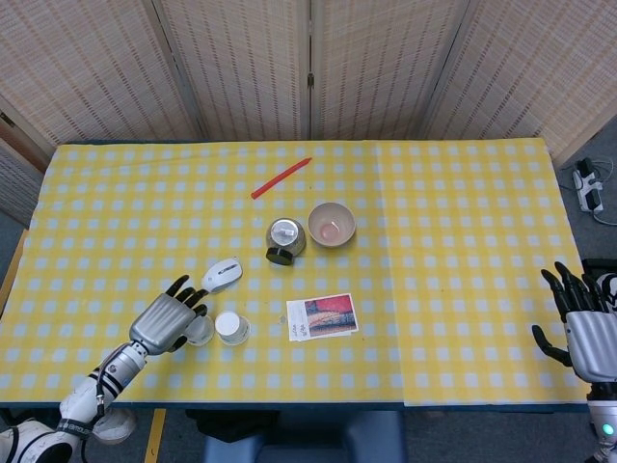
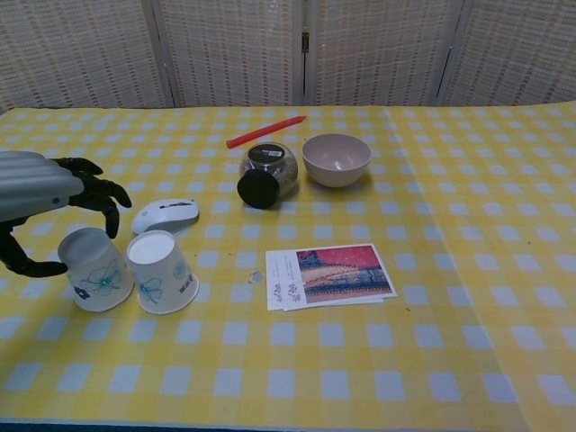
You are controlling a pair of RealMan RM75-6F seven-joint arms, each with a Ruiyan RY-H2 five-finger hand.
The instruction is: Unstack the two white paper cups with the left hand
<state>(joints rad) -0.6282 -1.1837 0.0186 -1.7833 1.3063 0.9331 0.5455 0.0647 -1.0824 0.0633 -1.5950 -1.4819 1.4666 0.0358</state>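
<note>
Two white paper cups with blue prints stand upside down side by side near the table's front left. My left hand [image 2: 40, 193] [image 1: 164, 320] arches over the left cup [image 2: 94, 270] [image 1: 201, 331]. Its thumb lies against the cup's left side and its fingers curl over the cup's top, holding it. That cup's rim rests on the yellow checked cloth. The other cup [image 2: 160, 270] [image 1: 231, 327] stands free just to its right, almost touching it. My right hand [image 1: 578, 333] hangs past the table's right edge, fingers spread, holding nothing.
A white mouse [image 2: 165, 215] lies just behind the cups. A picture card [image 2: 328, 275] lies to their right. Farther back are a tipped jar with a black lid [image 2: 265, 174], a beige bowl [image 2: 336, 159] and a red pen [image 2: 265, 131].
</note>
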